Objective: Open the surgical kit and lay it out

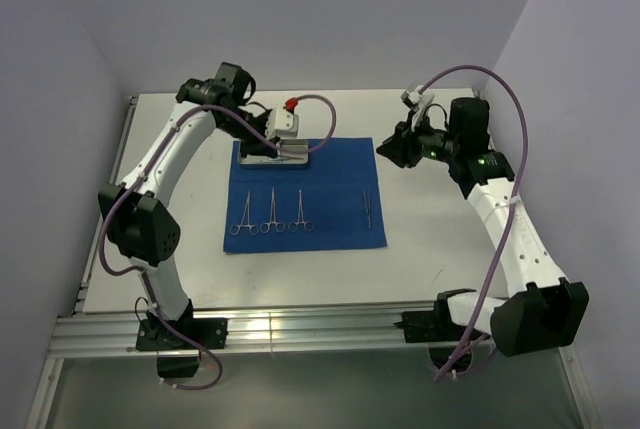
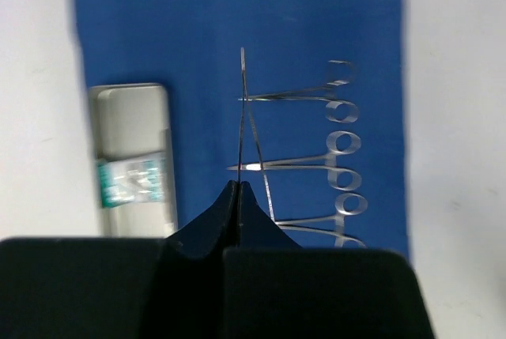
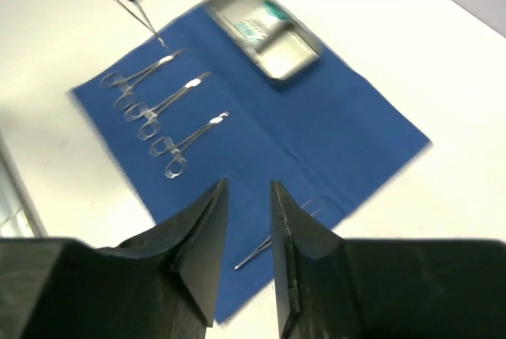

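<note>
Kit open: cloth (image 1: 335, 174) lies flat. The left gripper (image 2: 239, 189) is clamped on tweezers (image 2: 242, 110), held above the cloth between the tray (image 2: 130, 114) at its far edge and the tips of three clamps (image 1: 272, 211). Tweezers' long axis runs crosswise to the clamps. The right gripper (image 3: 248, 186) is part open and empty, near the cloth's far right corner, above a laid slim tool (image 1: 367, 206). Judgement: left arm places; turn tweezers parallel to clamps, into the bare strip to their right.

I have a bare lane of cloth (image 1: 335, 199) between the three clamps (image 1: 270, 212) and the lone tweezers (image 1: 367, 207). My left gripper (image 1: 280, 150), pinching the held tweezers (image 2: 242, 118), hangs over the tray (image 1: 250, 157) end. Bare table (image 1: 430, 239) lies right of the cloth.
</note>
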